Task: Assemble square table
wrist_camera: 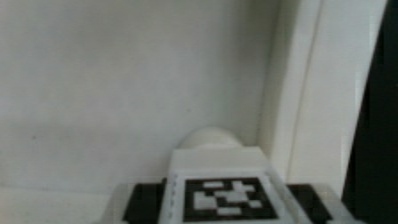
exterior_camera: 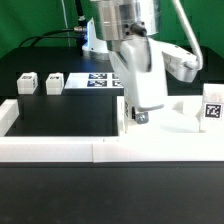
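Note:
My gripper is shut on a white table leg. The leg carries a black-and-white tag and its rounded end points down at the square tabletop. In the exterior view the gripper hangs over the left edge of the white tabletop, which has a tagged leg at its right edge. Black fingers sit on both sides of the leg in the wrist view. Two more tagged legs lie at the back of the exterior view's left.
A long low white border wall runs along the front and up the exterior view's left side. The marker board lies flat at the back behind the arm. Black mat lies between the legs and the wall.

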### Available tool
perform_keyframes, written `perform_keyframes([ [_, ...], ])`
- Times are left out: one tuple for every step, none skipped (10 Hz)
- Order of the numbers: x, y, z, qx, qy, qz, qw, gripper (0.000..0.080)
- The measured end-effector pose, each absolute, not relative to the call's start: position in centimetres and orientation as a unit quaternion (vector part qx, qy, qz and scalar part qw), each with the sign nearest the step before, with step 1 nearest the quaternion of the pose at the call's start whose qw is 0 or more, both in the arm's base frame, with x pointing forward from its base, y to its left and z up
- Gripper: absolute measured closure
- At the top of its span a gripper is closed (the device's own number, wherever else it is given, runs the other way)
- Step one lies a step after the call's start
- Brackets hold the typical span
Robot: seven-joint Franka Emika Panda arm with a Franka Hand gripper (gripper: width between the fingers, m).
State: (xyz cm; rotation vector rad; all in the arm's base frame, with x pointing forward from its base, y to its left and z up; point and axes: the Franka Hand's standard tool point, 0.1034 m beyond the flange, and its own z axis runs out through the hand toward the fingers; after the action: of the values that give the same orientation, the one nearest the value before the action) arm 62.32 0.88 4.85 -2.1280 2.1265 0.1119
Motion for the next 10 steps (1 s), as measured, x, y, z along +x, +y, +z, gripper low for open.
perform_keyframes([
  [62.37,0.88,4.86,-0.669,0.738,0.044,0.072,0.0519],
  [62.39,0.86,4.87,-0.641,0.762,0.05,0.079,0.0519],
  [62.42,0.77,4.89,-0.602,0.792,0.055,0.079,0.0519],
  [62.43,0.73,4.91,-0.591,0.801,0.055,0.077,0.0519],
  [62.44,0.71,4.93,-0.574,0.814,0.056,0.076,0.0519],
  [62.45,0.67,4.96,-0.553,0.828,0.057,0.074,0.0519],
  [62.41,0.62,4.98,-0.533,0.841,0.056,0.07,0.0519],
  [62.34,0.54,5.0,-0.523,0.848,0.054,0.067,0.0519],
  [62.27,0.44,4.99,-0.521,0.849,0.053,0.065,0.0518],
  [62.26,0.48,4.97,-0.523,0.848,0.053,0.065,0.0518],
])
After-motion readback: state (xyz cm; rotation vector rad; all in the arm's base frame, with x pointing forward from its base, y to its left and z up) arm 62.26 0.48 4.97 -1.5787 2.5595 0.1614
